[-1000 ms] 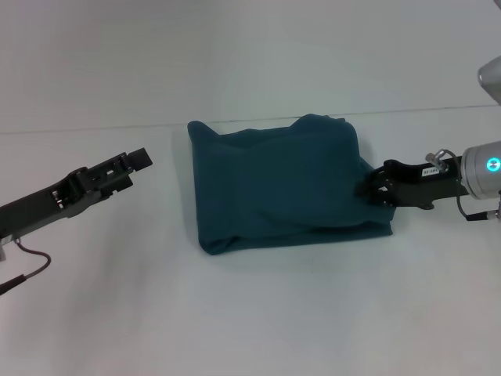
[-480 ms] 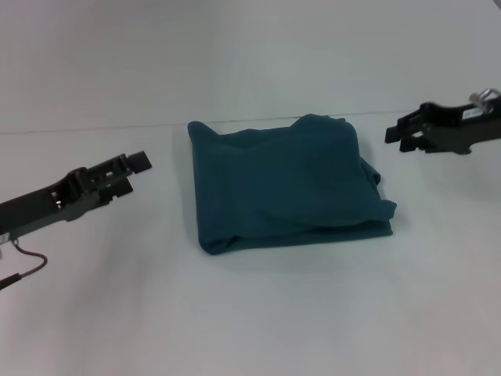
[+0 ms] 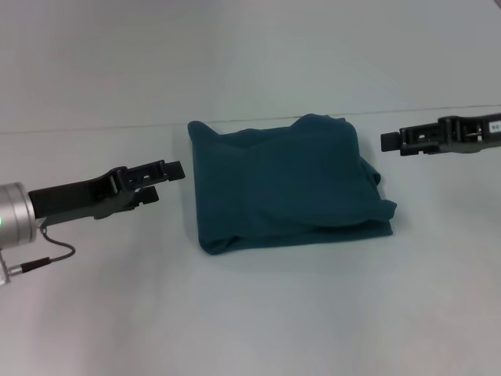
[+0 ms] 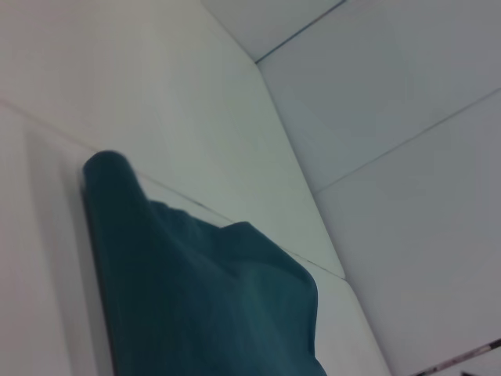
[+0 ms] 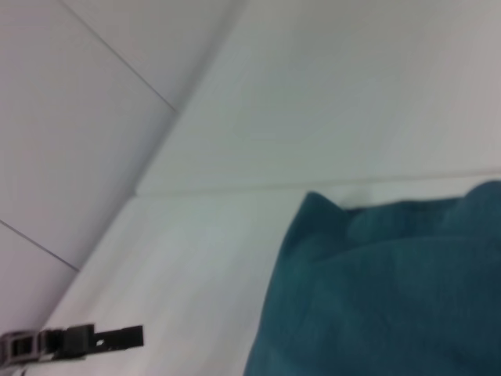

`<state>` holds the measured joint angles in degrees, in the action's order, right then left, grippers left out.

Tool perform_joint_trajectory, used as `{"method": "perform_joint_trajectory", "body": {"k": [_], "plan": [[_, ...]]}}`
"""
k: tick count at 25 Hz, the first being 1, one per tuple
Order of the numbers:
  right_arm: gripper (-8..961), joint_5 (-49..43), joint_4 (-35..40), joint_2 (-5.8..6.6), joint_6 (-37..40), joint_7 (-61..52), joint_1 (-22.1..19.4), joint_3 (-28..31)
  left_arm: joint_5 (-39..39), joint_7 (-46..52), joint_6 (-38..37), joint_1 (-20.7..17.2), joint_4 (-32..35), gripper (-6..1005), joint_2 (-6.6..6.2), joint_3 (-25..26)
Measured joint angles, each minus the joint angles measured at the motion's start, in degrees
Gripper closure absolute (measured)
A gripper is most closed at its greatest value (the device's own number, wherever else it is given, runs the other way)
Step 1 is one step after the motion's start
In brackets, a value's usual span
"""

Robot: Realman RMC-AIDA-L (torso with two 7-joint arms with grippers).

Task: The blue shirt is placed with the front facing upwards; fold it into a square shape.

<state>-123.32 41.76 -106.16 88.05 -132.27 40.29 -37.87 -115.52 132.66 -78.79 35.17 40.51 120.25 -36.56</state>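
The blue shirt [image 3: 286, 184] lies on the white table as a roughly square folded bundle, with loose rumpled layers along its right edge. It also shows in the left wrist view as the shirt [image 4: 196, 298] and in the right wrist view as the shirt [image 5: 391, 298]. My left gripper [image 3: 171, 180] hovers open just left of the shirt's left edge, holding nothing. My right gripper [image 3: 385, 142] is raised to the right of the shirt's far right corner, open and clear of the cloth. The left gripper [image 5: 78, 341] also appears far off in the right wrist view.
The white table [image 3: 250, 313] spreads around the shirt, with bare surface in front and on both sides. A seam runs across it just behind the shirt.
My right gripper has let go of the shirt's right edge, then lifted up and away to the right. My left gripper has moved right, closer to the shirt's left edge.
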Motion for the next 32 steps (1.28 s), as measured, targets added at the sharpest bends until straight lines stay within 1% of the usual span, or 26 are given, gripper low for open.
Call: {"method": "perform_joint_trajectory", "body": {"k": [2,3,4,5,8,10,12,13,15,19,21,24,26,32], "plan": [[466,3.9,0.1,-0.97,0.5,6.4,-3.3,1.5,-0.1,-0.4,0.5,0.6,0.1,68,-0.20,-0.5],[414,5.8,0.1,-1.51,0.7,9.9,-5.1,2.0,-0.1,-1.1,0.9,1.0,0.2,68,-0.32,-0.7],[362,9.7,0.2,-2.45,1.2,16.4,-8.6,2.4,-0.1,-2.3,1.2,1.2,0.3,69,-0.41,-1.2],[311,9.7,0.2,-2.45,1.2,16.4,-8.6,2.4,-0.1,-3.8,1.8,1.3,0.6,70,-0.42,-1.7],[146,13.8,0.5,-3.92,1.6,23.5,-13.1,2.7,-0.1,-8.6,4.1,1.6,1.8,72,0.09,-3.8],[25,14.8,0.5,-4.54,1.4,26.2,-15.0,3.6,-0.2,-9.4,6.9,1.8,2.4,73,0.42,-7.0],[26,15.0,0.3,-4.80,1.2,27.5,-15.9,4.7,-0.6,-7.9,10.0,2.3,2.6,75,0.50,-10.5],[26,15.1,0.2,-4.88,1.1,27.9,-16.2,5.3,-1.5,-5.7,12.7,3.1,2.5,75,0.50,-13.2],[27,15.1,0.1,-4.93,1.0,28.7,-16.6,6.2,-3.7,-2.2,16.9,5.0,2.4,77,0.77,-16.2],[28,14.9,0.0,-5.04,0.9,29.1,-16.8,6.8,-6.0,1.4,21.1,7.4,2.0,79,1.66,-17.9],[29,14.8,0.0,-5.04,0.9,29.1,-16.8,6.8,-9.0,5.1,24.7,9.6,0.4,79,2.06,-19.0],[29,14.8,0.0,-5.04,0.8,29.1,-16.7,6.8,-12.0,8.5,29.3,12.6,-3.3,79,2.18,-20.2],[29,14.9,0.0,-5.03,0.8,29.0,-16.7,6.8,-12.7,8.9,30.9,14.1,-5.4,79,2.20,-20.4],[29,15.1,0.0,-5.02,0.9,28.7,-16.6,6.8,-12.9,9.6,32.8,15.5,-7.7,79,2.49,-20.3]]}}
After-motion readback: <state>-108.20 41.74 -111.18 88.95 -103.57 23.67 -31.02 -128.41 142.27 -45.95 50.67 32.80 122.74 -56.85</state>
